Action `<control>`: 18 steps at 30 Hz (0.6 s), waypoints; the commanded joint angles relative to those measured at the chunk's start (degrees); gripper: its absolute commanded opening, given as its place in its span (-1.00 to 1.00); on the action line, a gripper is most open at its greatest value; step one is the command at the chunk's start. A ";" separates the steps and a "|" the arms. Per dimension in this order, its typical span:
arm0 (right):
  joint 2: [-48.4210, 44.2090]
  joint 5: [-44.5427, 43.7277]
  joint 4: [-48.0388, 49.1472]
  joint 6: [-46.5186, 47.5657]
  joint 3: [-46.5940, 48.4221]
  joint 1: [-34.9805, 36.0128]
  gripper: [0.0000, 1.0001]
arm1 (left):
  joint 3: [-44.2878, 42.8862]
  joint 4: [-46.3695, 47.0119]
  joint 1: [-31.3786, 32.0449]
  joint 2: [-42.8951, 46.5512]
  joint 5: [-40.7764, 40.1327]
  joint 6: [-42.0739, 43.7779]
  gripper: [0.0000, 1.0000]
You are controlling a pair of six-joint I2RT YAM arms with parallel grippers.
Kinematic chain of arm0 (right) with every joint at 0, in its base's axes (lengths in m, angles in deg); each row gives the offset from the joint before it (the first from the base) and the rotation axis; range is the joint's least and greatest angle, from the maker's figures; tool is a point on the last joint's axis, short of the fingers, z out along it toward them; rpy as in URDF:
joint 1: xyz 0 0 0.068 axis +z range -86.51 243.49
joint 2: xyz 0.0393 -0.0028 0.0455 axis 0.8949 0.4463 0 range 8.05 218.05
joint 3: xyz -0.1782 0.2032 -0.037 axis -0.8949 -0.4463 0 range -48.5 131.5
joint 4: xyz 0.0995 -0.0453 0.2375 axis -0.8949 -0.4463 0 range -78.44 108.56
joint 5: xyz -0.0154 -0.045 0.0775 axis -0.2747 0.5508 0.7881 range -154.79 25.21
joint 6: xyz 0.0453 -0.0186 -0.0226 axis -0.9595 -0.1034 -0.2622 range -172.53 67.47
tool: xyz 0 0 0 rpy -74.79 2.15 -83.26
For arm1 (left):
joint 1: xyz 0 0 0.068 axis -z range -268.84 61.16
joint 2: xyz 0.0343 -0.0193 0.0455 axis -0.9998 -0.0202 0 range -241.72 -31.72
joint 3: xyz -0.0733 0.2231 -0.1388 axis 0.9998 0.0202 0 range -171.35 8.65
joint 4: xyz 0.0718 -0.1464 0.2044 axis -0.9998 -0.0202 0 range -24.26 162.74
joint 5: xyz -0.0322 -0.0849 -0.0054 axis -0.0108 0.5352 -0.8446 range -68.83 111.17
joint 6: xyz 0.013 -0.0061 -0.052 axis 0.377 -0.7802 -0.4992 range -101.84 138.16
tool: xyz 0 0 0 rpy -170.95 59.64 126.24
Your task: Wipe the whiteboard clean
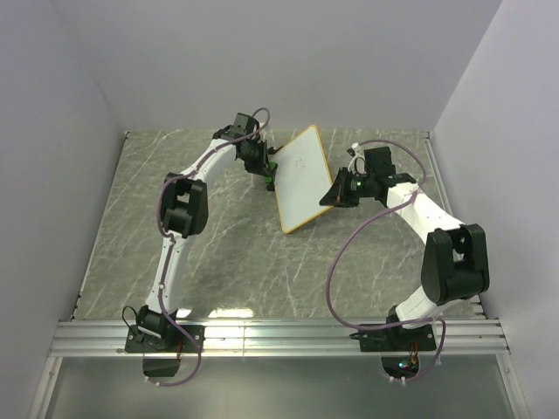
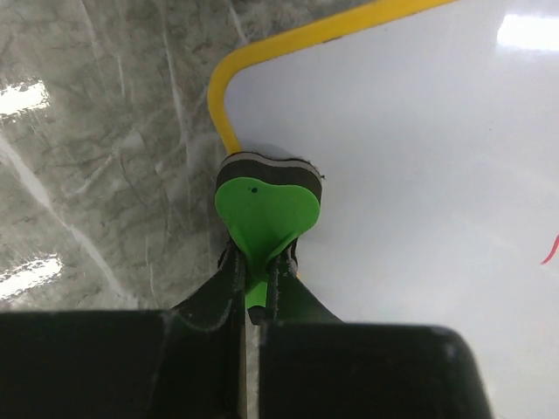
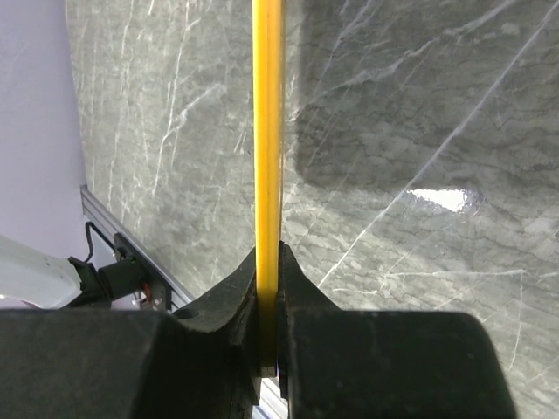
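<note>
Surface: grey marbled tabletop (image 1: 218, 244) between plain white walls, with both arm bases on a metal rail (image 1: 279, 336) at the near edge.
Whiteboard: mid-table between the 2 arms, whiteboard (image 1: 301, 179) tilted with its white face toward the left and its near corner low toward the table; cannot tell whether that corner touches down.
Frame: thin and yellow-orange with rounded corners, seen edge-on in the right wrist view (image 3: 267, 131).
Right gripper: at the board's right edge, right gripper (image 3: 268, 262) with both jaws pressed together on the frame, bracing the board.
Left gripper: at the board's left edge, left gripper (image 2: 256, 271) with jaws pinched tight on the stem of the green eraser (image 2: 266, 209).
Eraser: green top with a dark felt layer beneath, lying against the board just beside a rounded corner and partly over the frame.
Marks: faint scribble (image 1: 300, 162) on the far half of the face in the top view; 1 red stroke (image 2: 550, 249) at the right margin of the left wrist view, well apart from the eraser.
Step in hand: judged as wiping, with the eraser at the edge of the board and the marks not yet reached.
Next move: probably a sweep of the felt rightward across the face toward the marks, kept flat and pressed, with a firm right-hand clamp against that push.
</note>
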 commanded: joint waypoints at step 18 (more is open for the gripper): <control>4.36 0.45 -6.08 5.47 4.92 3.81 -0.81 | 1.89 7.50 11.26 10.61 12.15 -1.97 -0.99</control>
